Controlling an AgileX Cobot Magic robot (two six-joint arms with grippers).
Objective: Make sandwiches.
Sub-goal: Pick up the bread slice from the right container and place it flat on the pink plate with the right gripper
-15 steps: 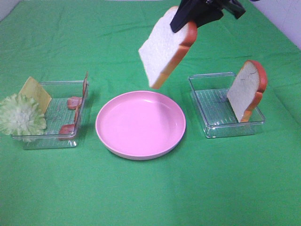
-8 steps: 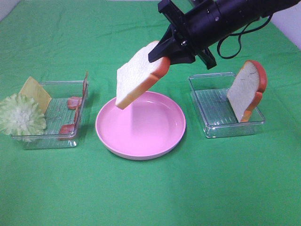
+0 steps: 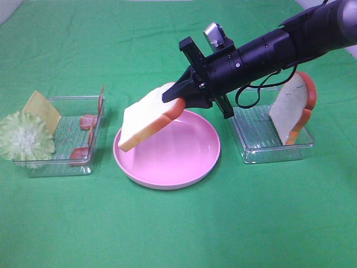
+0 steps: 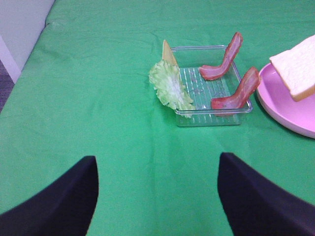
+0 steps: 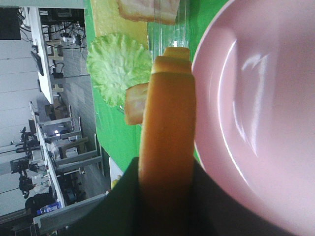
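Observation:
My right gripper (image 3: 179, 100) is shut on a white bread slice (image 3: 146, 116) with an orange crust and holds it tilted just above the left part of the pink plate (image 3: 184, 162). The slice's crust edge fills the right wrist view (image 5: 166, 132), with the plate (image 5: 266, 108) beside it. A second bread slice (image 3: 293, 107) leans in the clear right tray (image 3: 250, 146). The left tray (image 3: 83, 162) holds pale green lettuce (image 3: 25, 137), a yellow cheese square (image 3: 42, 110) and bacon strips (image 3: 88, 121). My left gripper (image 4: 156, 196) is open and empty, well short of that tray (image 4: 212, 117).
A green cloth (image 3: 178, 229) covers the table. The right arm's body and cable (image 3: 279, 47) stretch over the right tray. A pale wall strip (image 4: 19, 29) borders the table's edge in the left wrist view.
My right gripper has come down and to the left with the bread slice, from high above the plate's far side to just over the plate's left part. The left arm has not visibly moved.

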